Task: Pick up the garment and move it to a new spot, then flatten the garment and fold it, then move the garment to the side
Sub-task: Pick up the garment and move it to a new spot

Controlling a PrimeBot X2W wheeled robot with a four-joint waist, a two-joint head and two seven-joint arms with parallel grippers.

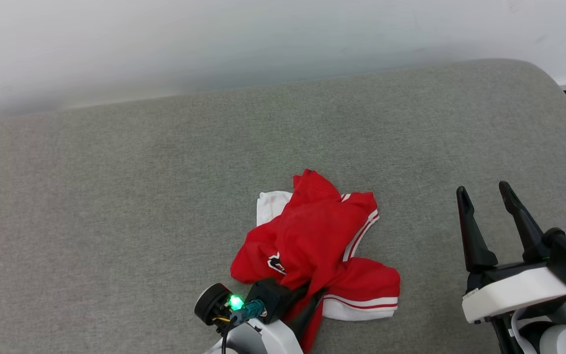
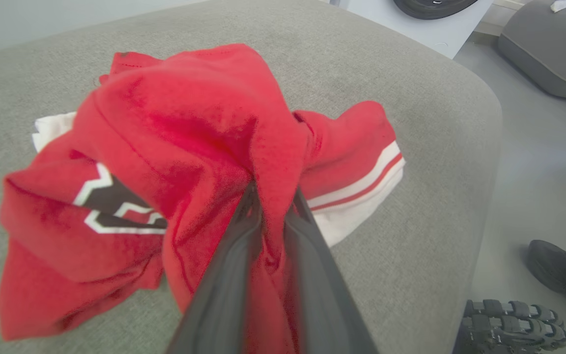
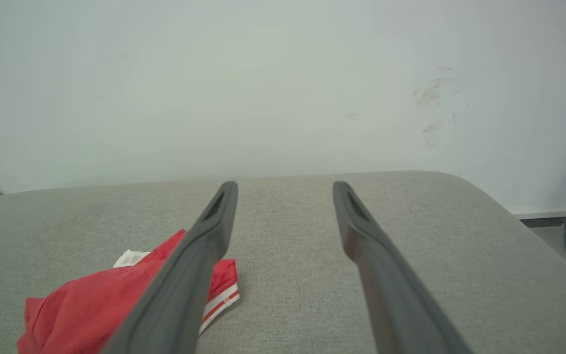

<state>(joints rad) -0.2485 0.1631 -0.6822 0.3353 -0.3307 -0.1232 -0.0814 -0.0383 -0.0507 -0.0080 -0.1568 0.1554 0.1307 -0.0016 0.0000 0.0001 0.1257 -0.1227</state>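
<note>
The left gripper was at the near edge of the cushion. Its two dark fingers were squeezed together on a fold of the shirt, with red cloth pinched between them.

The shirt lay on the cushion in a crumpled heap, close to the near edge and about halfway along it. It was bunched up, not flat. A bit of black print with a white edge showed on the side of the heap nearer the cushion's left end. A white band with red stripes stuck out on the side nearer the cushion's right end. Another white bit peeked out toward the far edge.

The right gripper was over the right part of the cushion, well apart from the shirt. Its fingers stood wide apart with nothing between them.

A pale wall rose behind the cushion's far edge. Past the cushion's rounded corner, a dark shoe was on the floor.
</note>
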